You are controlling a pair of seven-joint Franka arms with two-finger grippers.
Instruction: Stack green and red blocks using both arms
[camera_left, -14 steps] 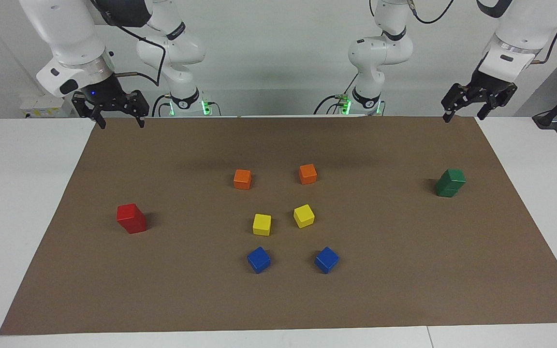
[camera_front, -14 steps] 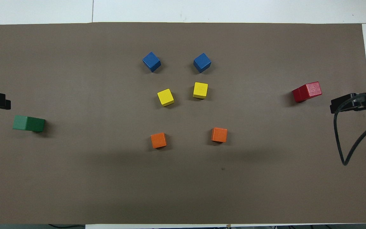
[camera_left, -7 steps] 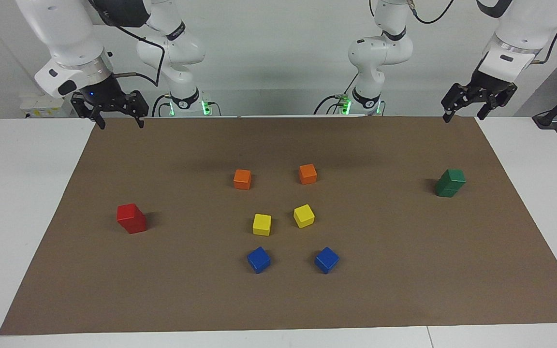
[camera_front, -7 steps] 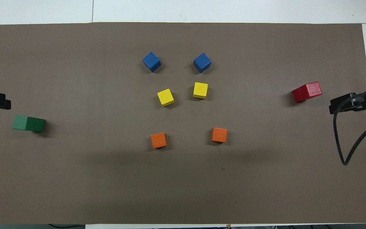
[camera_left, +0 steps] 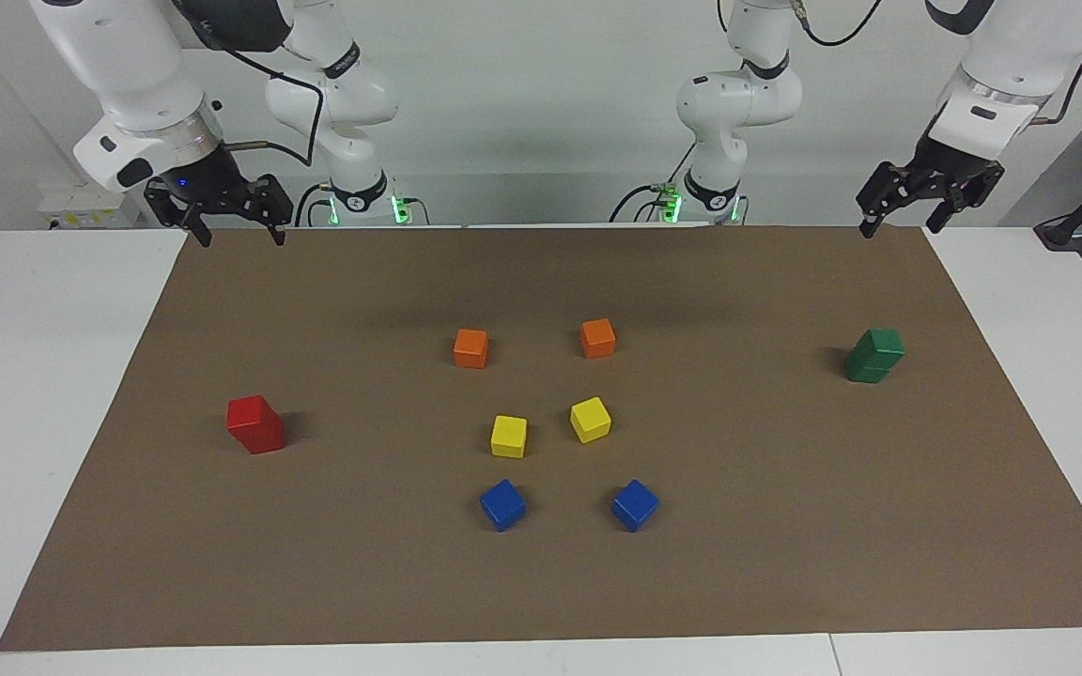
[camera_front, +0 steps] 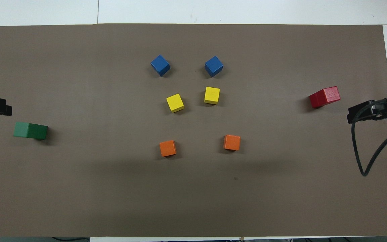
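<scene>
Two dark green blocks [camera_left: 874, 355] stand stacked one on the other at the left arm's end of the brown mat; the stack also shows in the overhead view [camera_front: 30, 130]. Two red blocks [camera_left: 255, 424] stand stacked at the right arm's end, also seen in the overhead view [camera_front: 324, 96]. My left gripper [camera_left: 900, 228] hangs open and empty over the mat's left end, apart from the green stack. My right gripper [camera_left: 242, 237] hangs open and empty over the mat's right end, apart from the red stack.
In the mat's middle lie two orange cubes [camera_left: 471, 347] [camera_left: 598, 338] nearest the robots, then two yellow cubes [camera_left: 508, 437] [camera_left: 590, 419], then two blue cubes [camera_left: 502, 504] [camera_left: 635, 505] farthest. The brown mat [camera_left: 785, 563] lies on a white table.
My right gripper has drifted slightly toward the table's middle. The left gripper and all blocks have not moved.
</scene>
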